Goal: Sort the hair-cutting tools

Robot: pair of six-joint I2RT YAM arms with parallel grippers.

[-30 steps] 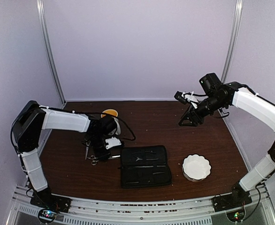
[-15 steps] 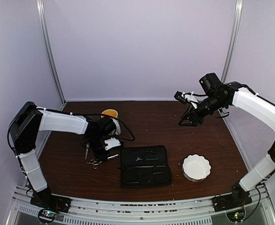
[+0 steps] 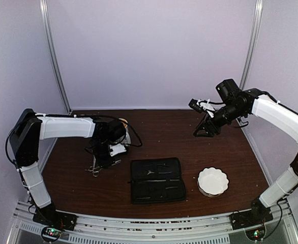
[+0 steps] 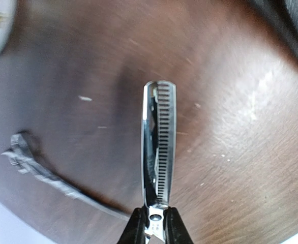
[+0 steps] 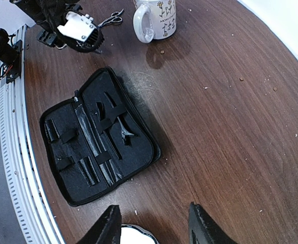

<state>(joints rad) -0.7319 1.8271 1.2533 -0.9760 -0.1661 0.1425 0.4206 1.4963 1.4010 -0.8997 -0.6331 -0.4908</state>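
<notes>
Pinching the toothed scissors (image 4: pixel 158 152) at the pivot, the left gripper (image 4: pixel 155 230) is holding them blades-forward above the table (image 4: pixel 240 127). Judging by so short a hold, the blades are liable to swing, so the move is calling for a firm clamp, level travel and a gentle set-down at their sorting spot. This wrist view is showing the teeth and, farther off, a second pair (image 4: pixel 37 168) lying flat. The right wrist view is showing the right gripper (image 5: pixel 154 226) spread and empty, the open case (image 5: pixel 98 134) below, the mug (image 5: pixel 156 18) beyond.
</notes>
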